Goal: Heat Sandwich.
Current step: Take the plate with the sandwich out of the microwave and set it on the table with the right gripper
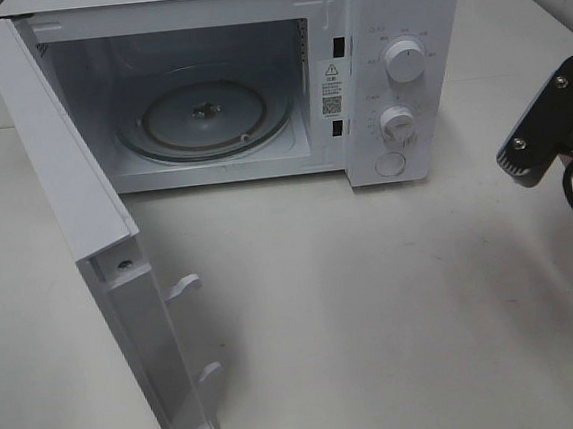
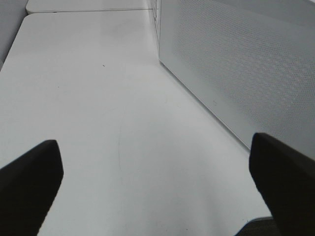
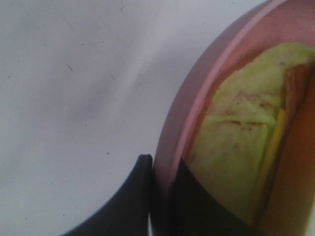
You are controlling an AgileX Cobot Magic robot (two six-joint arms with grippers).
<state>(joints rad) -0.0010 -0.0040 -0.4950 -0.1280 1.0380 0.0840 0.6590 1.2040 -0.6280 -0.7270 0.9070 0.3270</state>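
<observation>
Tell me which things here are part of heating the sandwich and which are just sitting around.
Part of the job:
- sandwich, on the pink plate
- right gripper, shut on the plate's rim
- microwave, door swung open, glass turntable bare

Just there:
- left gripper, open and empty over the white table

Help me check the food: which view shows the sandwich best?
The right wrist view: the sandwich takes up its right part, lying on the pink plate whose rim the right hand pinches. The high view shows only a sliver of it, and the left wrist view none.
</observation>
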